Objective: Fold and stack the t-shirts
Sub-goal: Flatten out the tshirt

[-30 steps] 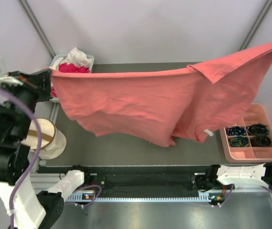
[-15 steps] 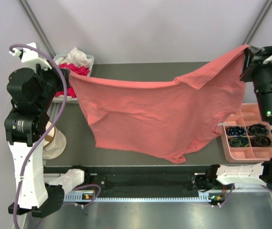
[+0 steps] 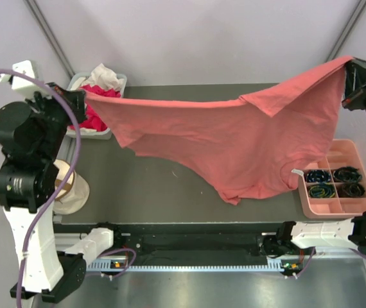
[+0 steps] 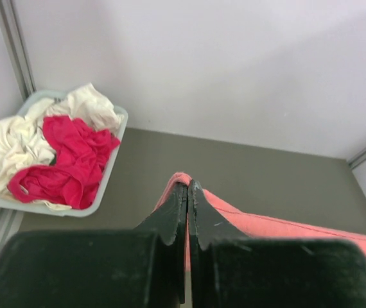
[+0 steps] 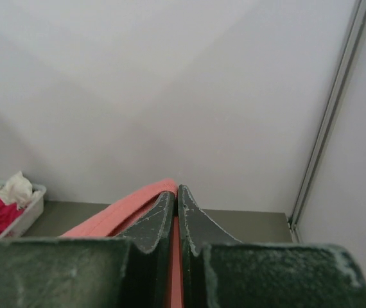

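Grey worktop [image 3: 157, 186] below. I hold pink t-shirt [image 3: 234, 138] stretched in air, left end effector [image 4: 187, 187] and right end effector [image 5: 175, 191] each pinching edge. Risk: thin pinch slips, hanging hem snags tray [image 3: 337, 213].

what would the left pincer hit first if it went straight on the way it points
Probably bare table near the back wall; depth is unclear. The basket sits left of that line.
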